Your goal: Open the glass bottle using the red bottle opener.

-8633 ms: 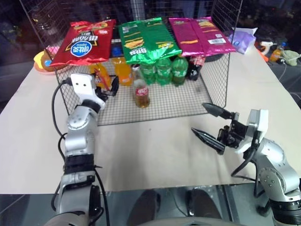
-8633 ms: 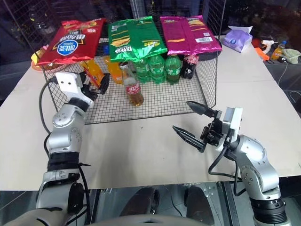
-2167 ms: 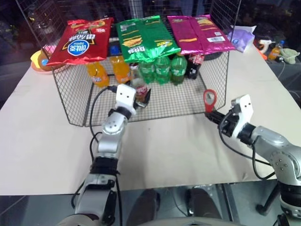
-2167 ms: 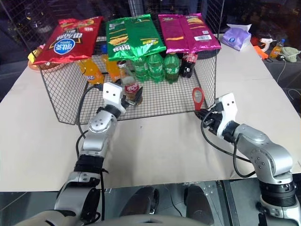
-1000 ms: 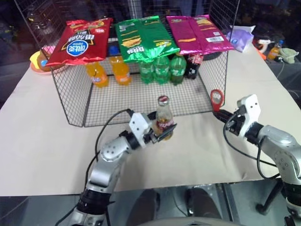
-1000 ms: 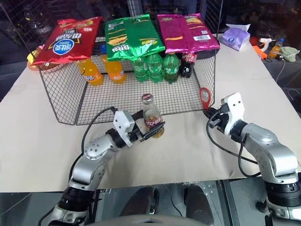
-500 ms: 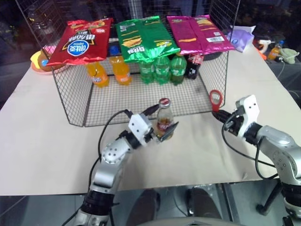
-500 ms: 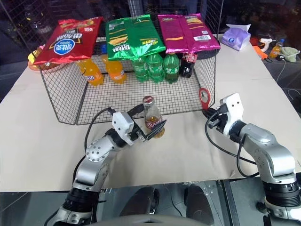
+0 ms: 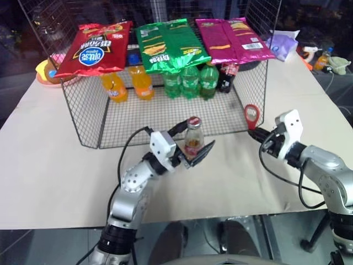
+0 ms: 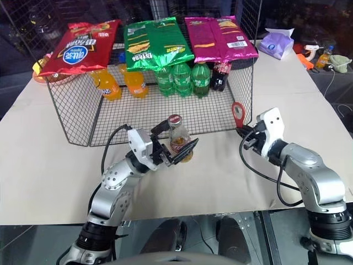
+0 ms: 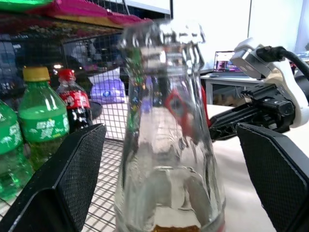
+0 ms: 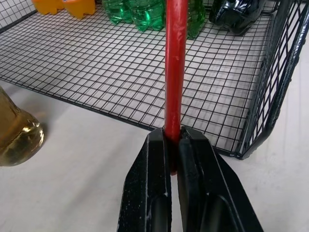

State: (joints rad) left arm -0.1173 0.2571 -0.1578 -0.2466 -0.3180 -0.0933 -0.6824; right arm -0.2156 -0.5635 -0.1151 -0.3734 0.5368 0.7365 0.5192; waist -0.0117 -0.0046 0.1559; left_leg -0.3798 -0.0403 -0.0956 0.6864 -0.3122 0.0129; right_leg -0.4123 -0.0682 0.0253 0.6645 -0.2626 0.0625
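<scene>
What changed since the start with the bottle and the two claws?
The left claw carried the glass bottle out of the wire basket onto the table, then opened around it. The right claw, open at first, took hold of the red opener. The bags and other bottles stayed put.

Chinese characters in a blue oval on red chip bag [image 9: 91,52], far beyond left gripper [image 9: 190,144]; unreadable. Green chip bag [image 9: 168,47] logo illegible. Barcode on pink chip bag [image 9: 237,38], digits illegible.
</scene>
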